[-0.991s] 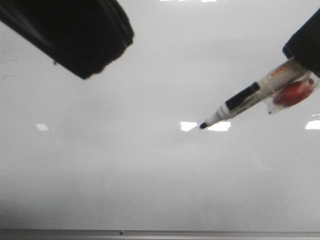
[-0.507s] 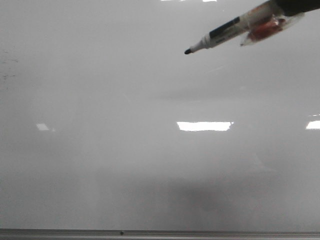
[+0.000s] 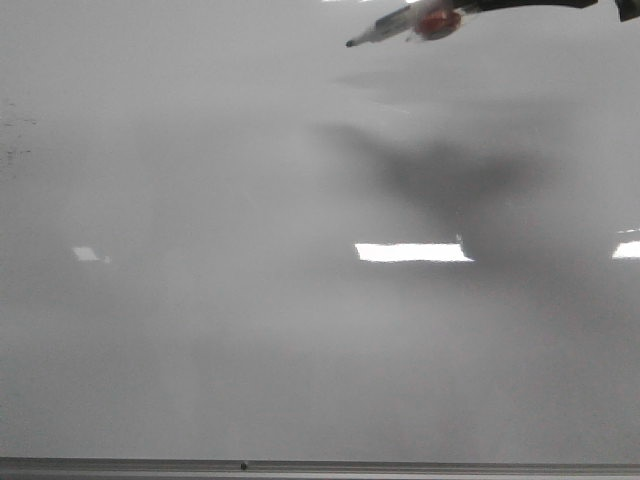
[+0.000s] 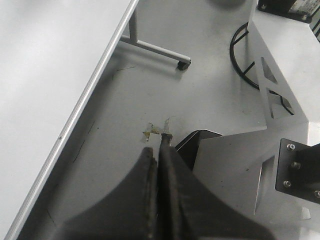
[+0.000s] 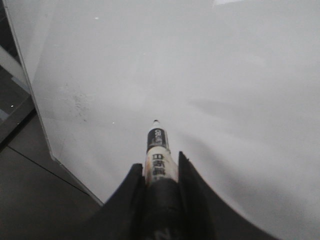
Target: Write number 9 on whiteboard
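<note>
whiteboard (image 3: 200, 330) bare (glossy); right gripper (image 5: 157, 175) pinches marker (image 5: 156, 142); left gripper (image 4: 159, 165) pressed together.

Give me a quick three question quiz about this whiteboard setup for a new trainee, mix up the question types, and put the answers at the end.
1. True or false: a 9 is already drawn on the whiteboard.
2. Which gripper holds the marker? A) left gripper B) right gripper C) neither
3. Fill in: in the left wrist view, the left gripper is ____ (open or shut) and holds nothing.

Key:
1. False. The board shows only light reflections, a shadow and a few faint smudges.
2. B. The right gripper is shut on the marker, tip pointing at the board.
3. Shut, and it is off the board's edge, over the floor.
</note>
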Controlling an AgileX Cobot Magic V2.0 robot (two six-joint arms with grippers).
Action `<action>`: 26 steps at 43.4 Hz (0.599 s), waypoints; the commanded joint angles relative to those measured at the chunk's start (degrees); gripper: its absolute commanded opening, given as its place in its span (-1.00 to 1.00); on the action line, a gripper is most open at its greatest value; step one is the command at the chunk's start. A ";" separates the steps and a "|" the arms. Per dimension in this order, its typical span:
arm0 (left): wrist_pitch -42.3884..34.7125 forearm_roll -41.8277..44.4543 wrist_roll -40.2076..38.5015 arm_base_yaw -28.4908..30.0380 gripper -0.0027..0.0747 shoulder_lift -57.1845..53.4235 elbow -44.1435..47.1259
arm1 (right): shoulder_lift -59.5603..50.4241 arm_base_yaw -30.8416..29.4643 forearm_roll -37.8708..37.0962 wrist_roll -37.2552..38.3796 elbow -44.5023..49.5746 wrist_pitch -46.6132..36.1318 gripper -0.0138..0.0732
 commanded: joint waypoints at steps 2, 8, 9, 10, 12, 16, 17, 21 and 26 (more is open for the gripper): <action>-1.97 -3.08 -0.62 0.10 -0.98 -0.49 -1.40 | 0.87 -0.01 3.45 -0.93 -2.10 -1.26 -0.84; -1.97 -3.08 -0.62 0.10 -0.98 -0.49 -1.40 | 3.05 0.12 3.96 -1.60 -2.31 -3.04 -0.84; -1.97 -3.08 -0.62 0.10 -0.98 -0.49 -1.40 | 3.47 0.12 4.47 -2.01 -2.38 -3.23 -0.84; -1.97 -3.08 -0.62 0.10 -0.98 -0.49 -1.40 | 3.73 0.12 4.87 -2.44 -2.55 -3.32 -0.84; -1.97 -3.08 -0.62 0.10 -0.98 -0.49 -1.40 | 4.44 0.39 6.07 -3.35 -3.06 -3.30 -0.84; -1.97 -3.08 -0.62 0.10 -0.98 -0.49 -1.40 | 6.39 1.78 7.63 -4.82 -4.78 -3.35 -0.84; -1.97 -3.08 -0.62 0.10 -0.98 -0.49 -1.40 | 6.89 2.31 7.63 -4.98 -5.27 -3.42 -0.84; -1.97 -3.08 -0.62 0.10 -0.98 -0.49 -1.40 | 9.01 5.33 7.56 -4.99 -7.41 -4.40 -0.84; -1.97 -3.08 -0.62 0.10 -0.98 -0.49 -1.40 | 12.02 9.28 6.27 -4.99 -8.04 -6.80 -0.83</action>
